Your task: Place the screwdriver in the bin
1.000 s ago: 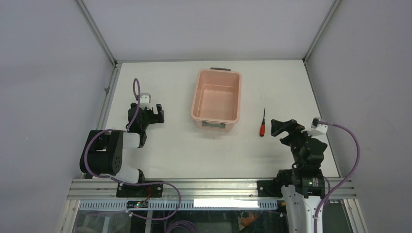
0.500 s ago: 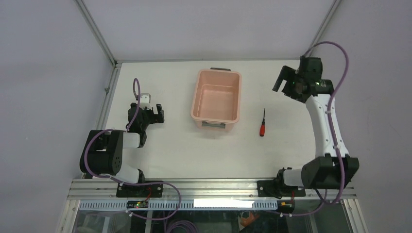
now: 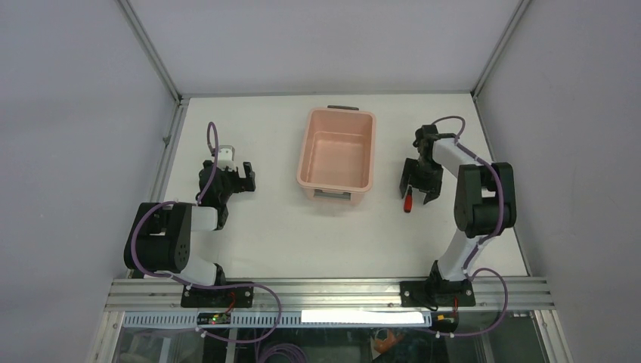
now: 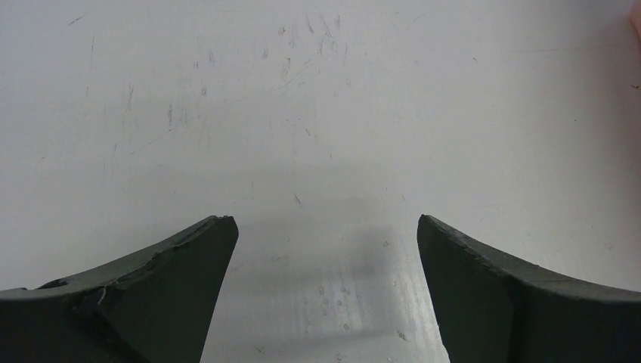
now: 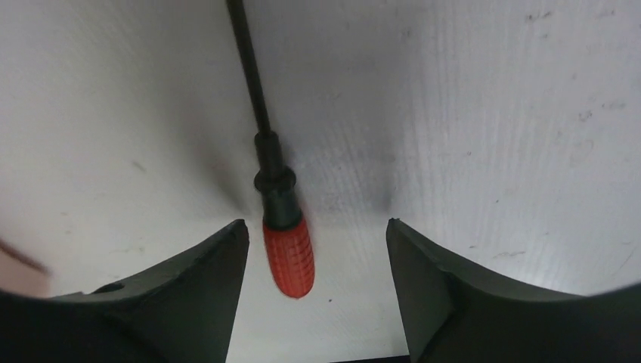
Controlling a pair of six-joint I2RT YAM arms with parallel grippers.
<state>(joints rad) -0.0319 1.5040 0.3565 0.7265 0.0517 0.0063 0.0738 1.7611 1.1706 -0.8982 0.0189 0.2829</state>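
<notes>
Top external view: we count one screwdriver (image 3: 407,203), one bin (image 3: 302,155) and two grippers on the white table (image 3: 264,234). The bin stands at the middle of the far edge, one short end with its dark grey handle toward that edge. The screwdriver lies on the table just right of the bin's near right corner, between bin and right edge, red handle toward the near edge. The right gripper (image 3: 418,193) is down over the screwdriver's handle, its fingers spread to either side. The left gripper (image 3: 248,176) sits low by the left edge, well apart from the bin, pointing toward it. Left wrist view: the two dark fingers (image 4: 174,302) stand wide apart over bare, scuffed table, gripping nothing; a sliver of pink shows at the top right corner of the view. Right wrist view: the fingers are parted to a moderate width with the red ribbed handle lying flat on the table between them, closer to the finger on the left of the view; a thin strip of table shows between that finger and the handle, so we see no contact. The thin black shaft runs away from the gripper.
</notes>
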